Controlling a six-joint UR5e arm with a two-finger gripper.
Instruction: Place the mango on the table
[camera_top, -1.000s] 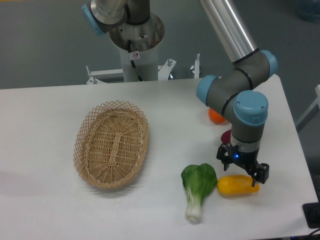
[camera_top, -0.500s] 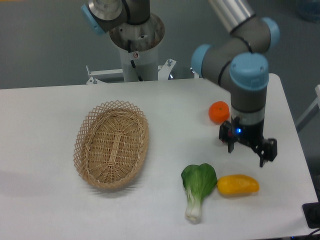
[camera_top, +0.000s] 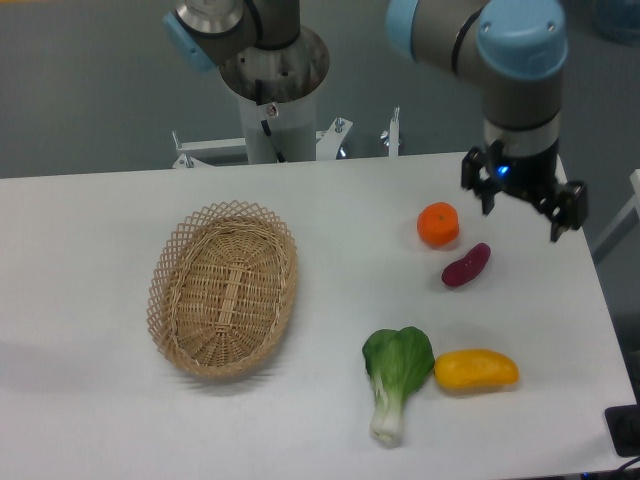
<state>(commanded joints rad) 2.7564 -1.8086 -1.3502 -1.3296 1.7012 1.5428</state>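
A: What sat furthest left on the table (camera_top: 90, 230)?

B: An oval wicker basket (camera_top: 223, 289), lying flat, well apart from the produce.

A: And next, moving right?

B: A bok choy (camera_top: 396, 367) lay near the front edge, leaves toward the back, pale stem toward the front. Just beside its leaves, on the right, the mango (camera_top: 476, 370) rested on the tabletop, lengthwise across the view; whether the two touched could not be told.

A: Anything behind those?

B: A round orange (camera_top: 438, 224), and close to its right a small dark-purple eggplant (camera_top: 466, 265) lying at a slant.

A: Where was the gripper (camera_top: 523, 206)?

B: Up over the right rear of the table, well apart from the mango, its fingers spread and holding nothing. A small blue light showed on the wrist.
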